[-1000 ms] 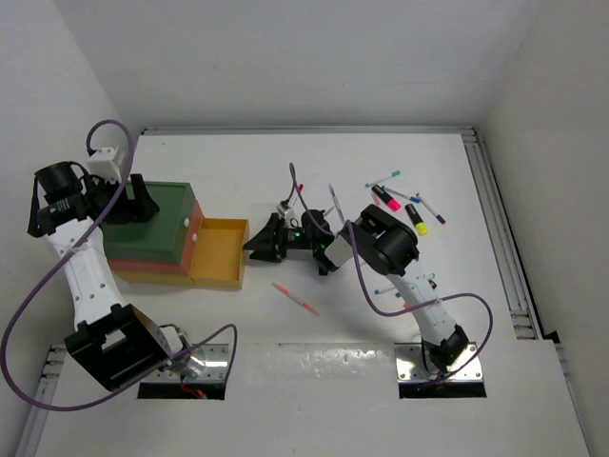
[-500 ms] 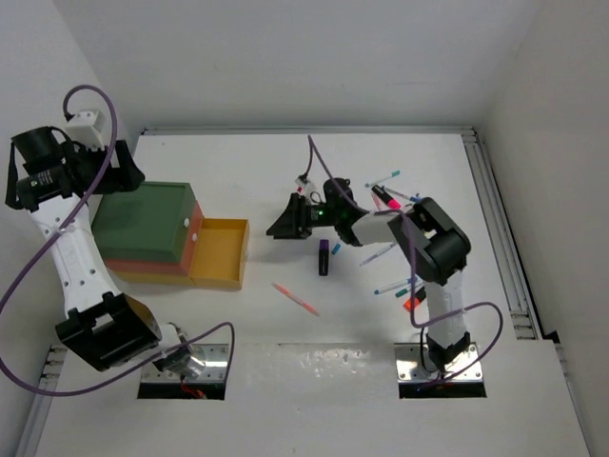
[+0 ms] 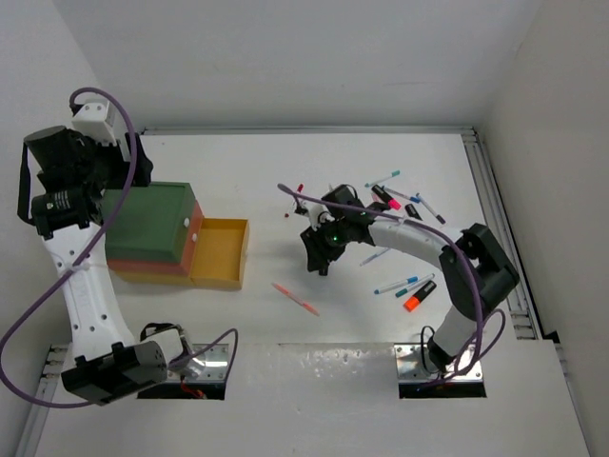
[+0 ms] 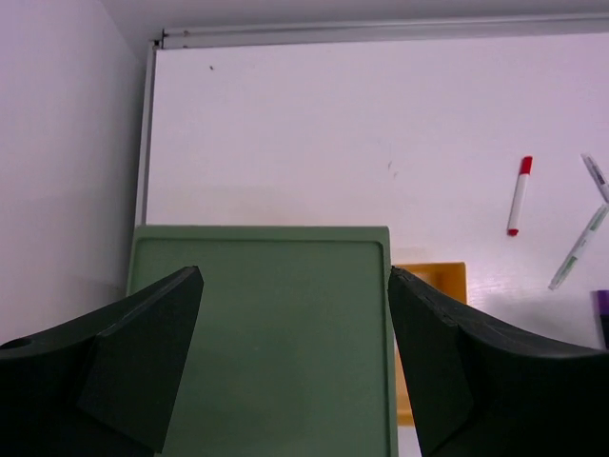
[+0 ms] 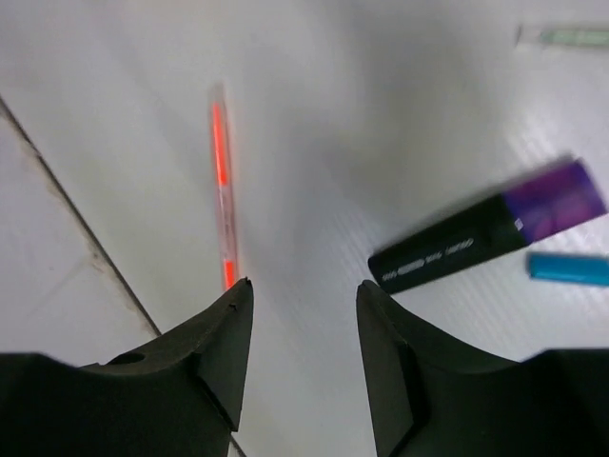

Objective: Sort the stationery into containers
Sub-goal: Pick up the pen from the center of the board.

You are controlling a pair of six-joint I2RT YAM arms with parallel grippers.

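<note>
My left gripper [image 3: 119, 181] is open and empty, hovering above the dark green tray [image 3: 152, 224], which fills the left wrist view [image 4: 266, 343] between the jaws [image 4: 295, 276]. The green tray sits on the red-orange tray [image 3: 195, 233]; the yellow tray [image 3: 219, 252] lies beside them. My right gripper [image 3: 317, 253] is open and empty, low over the table [image 5: 304, 295]. A purple highlighter [image 5: 485, 238] lies just right of it and a thin red pen [image 5: 221, 190] just left [image 3: 295, 298]. More pens and highlighters lie scattered to the right [image 3: 400, 200].
An orange highlighter [image 3: 414, 302] and blue-capped pens [image 3: 400, 286] lie under the right forearm. A red-capped pen [image 4: 519, 195] and a green pen [image 4: 576, 248] lie mid-table. A metal rail [image 3: 500, 228] runs along the right edge; walls close the left and back.
My right gripper has swung from beside the yellow tray right and slightly up, beside the purple highlighter. My left gripper has risen and shifted above the green tray.
</note>
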